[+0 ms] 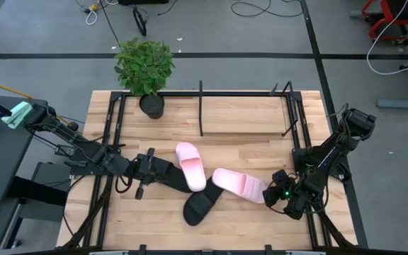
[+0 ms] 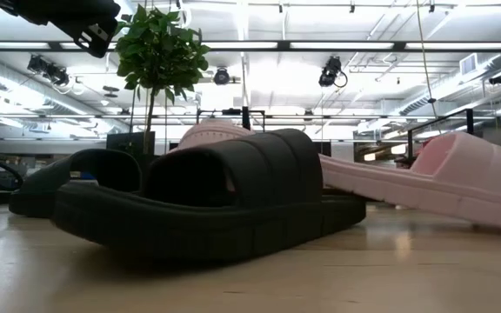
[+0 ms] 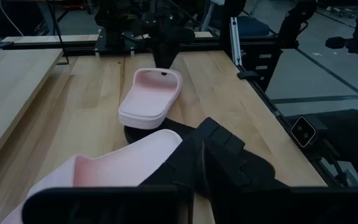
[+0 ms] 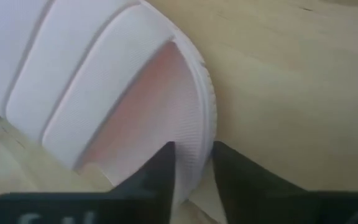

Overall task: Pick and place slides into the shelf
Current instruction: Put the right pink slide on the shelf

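Observation:
Four slides lie mid-table. One pale pink slide (image 1: 239, 184) is between my right gripper's fingers, which are closing on its right end. The other pink slide (image 1: 191, 165) lies beside a black slide (image 1: 167, 174), and my left gripper (image 1: 146, 172) sits at that black slide's left end. A second black slide (image 1: 201, 204) (image 2: 224, 204) lies on its sole nearest the table's near edge. The shelf (image 1: 201, 113) is a thin black rod frame standing at the far side of the table. My right gripper is closing on the pink slide's toe-end rim (image 4: 199, 134). One finger (image 4: 160, 174) is on the footbed and the other (image 4: 232, 174) is outside the sole's edge. The fingers come from the table's right, slanting down. The slide's other end (image 1: 217, 176) lies by the near black slide.
A potted plant (image 1: 146, 71) stands at the far left corner, beside the shelf. Black rails (image 1: 108, 142) run along both table sides. Bare wood (image 1: 246, 152) lies between the slides and the shelf.

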